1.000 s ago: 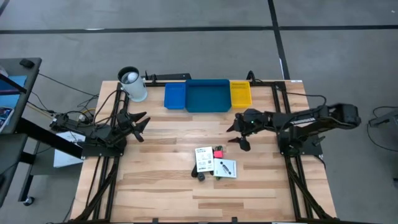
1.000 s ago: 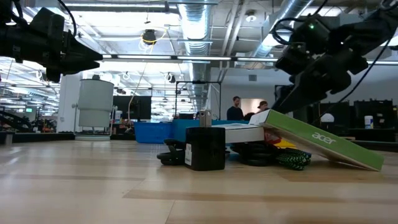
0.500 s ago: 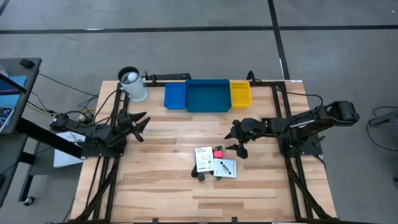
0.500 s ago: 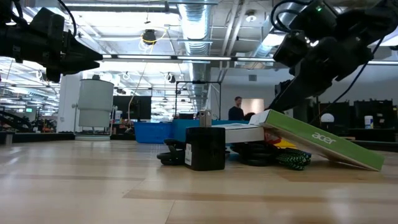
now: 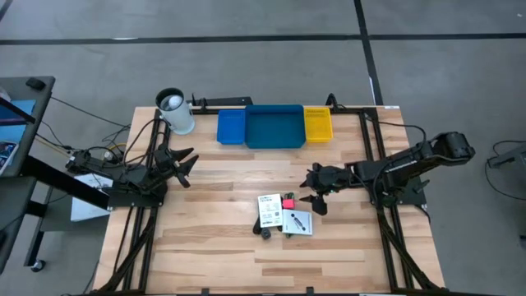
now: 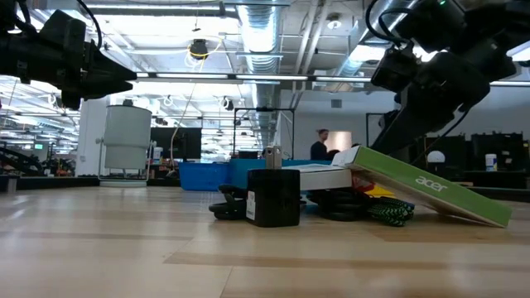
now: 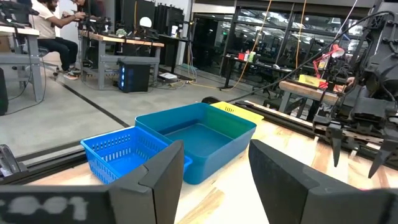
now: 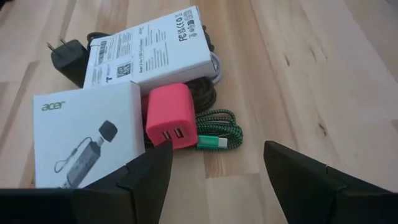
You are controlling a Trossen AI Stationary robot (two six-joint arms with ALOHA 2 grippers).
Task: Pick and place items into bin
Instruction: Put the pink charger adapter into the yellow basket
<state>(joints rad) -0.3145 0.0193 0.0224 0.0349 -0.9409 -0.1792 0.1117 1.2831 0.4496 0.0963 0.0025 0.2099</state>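
Observation:
The items lie in a pile at the table's middle: a white printed packet (image 8: pixel 152 53), a white acer box (image 8: pixel 84 134), a red block (image 8: pixel 170 118), a green braided cable (image 8: pixel 217 127) and a black plug piece (image 8: pixel 65 56). The acer box leans on the pile with its right edge on the table (image 6: pixel 426 189). My right gripper (image 5: pixel 313 192) hangs open just right of the pile (image 5: pixel 283 218), slanting down at it, touching nothing. My left gripper (image 5: pixel 182 164) waits open at the table's left. The bin row, small blue (image 5: pixel 231 127), wide blue (image 5: pixel 274 126) and yellow (image 5: pixel 318 123), stands at the far edge.
A white-and-black cylindrical cup (image 5: pixel 175 111) stands at the far left, beside the small blue tray. Bare wood lies between the pile and the trays and along the near edge (image 5: pixel 271 263). People show in the room beyond the table (image 6: pixel 319 145).
My right gripper has swung toward the table's near edge, closing in on the pile of items from the right, and has rolled somewhat about its own pointing line. Its fingers have stayed open. The items have not moved.

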